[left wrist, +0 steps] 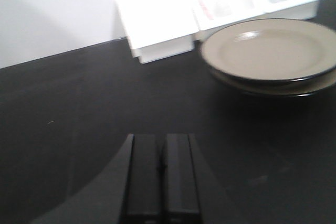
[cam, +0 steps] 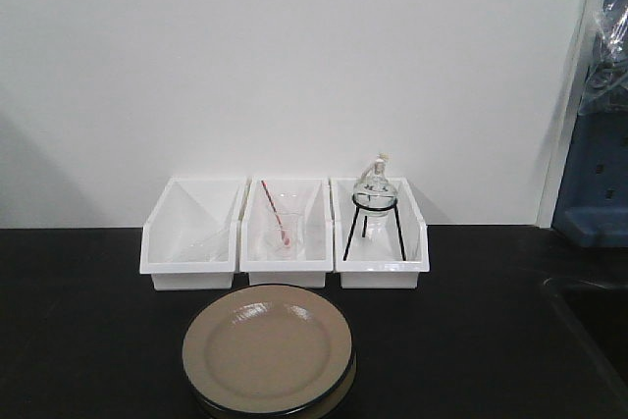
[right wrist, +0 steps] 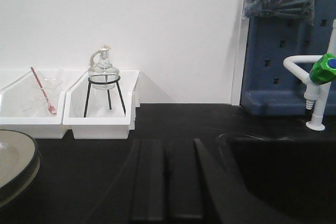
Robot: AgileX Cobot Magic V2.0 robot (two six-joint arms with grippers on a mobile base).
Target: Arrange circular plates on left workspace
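Not started: both circular plates (cam: 267, 347) stacked at surface (cam: 88, 321) front edge, mid-width, just ahead of the middle bin (cam: 286, 235). Left tool (left wrist: 162, 174) and right tool (right wrist: 167, 182) pressed together, empty. Next, I'd guess: spread left tool, pinch top plate's rim, carry toward the left edge

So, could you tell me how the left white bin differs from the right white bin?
The left bin holds only faint clear glassware lying low, hard to identify; the right bin holds a round glass flask upright on a black wire tripod. The right bin sits nearer the sink. Both are white, open-fronted, and stand behind the stacked plates.
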